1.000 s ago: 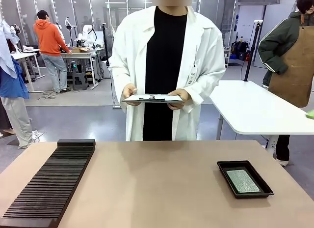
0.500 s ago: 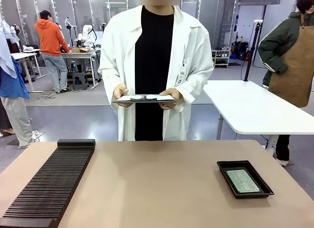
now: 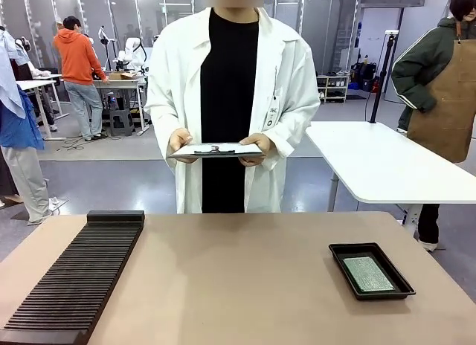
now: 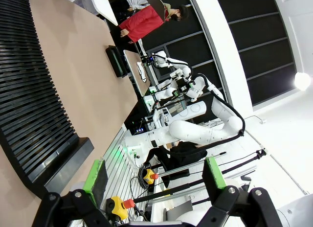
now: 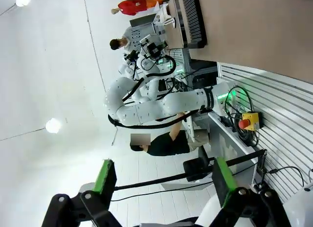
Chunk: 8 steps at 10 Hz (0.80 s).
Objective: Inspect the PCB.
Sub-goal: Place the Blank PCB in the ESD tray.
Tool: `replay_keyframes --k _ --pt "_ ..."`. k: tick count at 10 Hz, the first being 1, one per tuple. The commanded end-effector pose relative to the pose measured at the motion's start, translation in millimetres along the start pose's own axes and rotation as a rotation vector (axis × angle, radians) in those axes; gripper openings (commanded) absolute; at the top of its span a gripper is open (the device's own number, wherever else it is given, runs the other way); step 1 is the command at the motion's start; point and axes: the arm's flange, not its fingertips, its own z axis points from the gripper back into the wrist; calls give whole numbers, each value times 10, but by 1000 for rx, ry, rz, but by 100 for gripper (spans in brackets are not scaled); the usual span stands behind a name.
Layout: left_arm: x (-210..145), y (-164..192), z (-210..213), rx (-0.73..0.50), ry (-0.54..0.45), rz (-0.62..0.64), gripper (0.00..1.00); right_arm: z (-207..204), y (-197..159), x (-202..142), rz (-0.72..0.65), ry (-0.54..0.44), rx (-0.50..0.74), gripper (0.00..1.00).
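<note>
The PCB (image 3: 368, 273) is lying flat inside a shallow black tray (image 3: 340, 259), speckled green face up. That tray is my landmark for everything else. It sits on the tan table (image 3: 238, 271), close to the table's right edge in the front view and nearer the robot's side than the far edge. The board takes up most of the tray floor, with a strip of black rim showing all round it.

Well off to the left of the tray, on the same table, there's a long black ribbed rack (image 3: 78, 278) that runs from the near edge back toward the person. Nothing is touching the tray or the board.

Beyond the tray, on the far side of the table, a person in a white lab coat (image 3: 297, 100) stands holding a clipboard (image 3: 216, 149) level with both hands, one at each end.

The left end effector (image 4: 154, 180) has its jaws wide apart with nothing between the green pads (image 4: 96, 174); past them you can see the ribbed rack and the table edge. The right end effector (image 5: 161, 180) is likewise spread wide and empty, pointing away from the tray toward the ceiling and another robot's arm.
</note>
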Motion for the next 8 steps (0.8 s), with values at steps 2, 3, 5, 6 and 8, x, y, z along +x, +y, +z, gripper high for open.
replay_keyframes --k 2,3,5,6,8 --pt "7 -30 12 10 4 -7 100 7 41 -52 15 -16 -16 100" --pt "7 -30 12 10 4 -7 100 7 41 -52 15 -16 -16 100" --pt "7 -30 12 10 4 -7 100 7 41 -52 15 -16 -16 100" --pt "7 -30 12 10 4 -7 100 7 41 -52 15 -16 -16 100" --pt "7 -30 12 10 4 -7 100 7 41 -52 15 -16 -16 100"
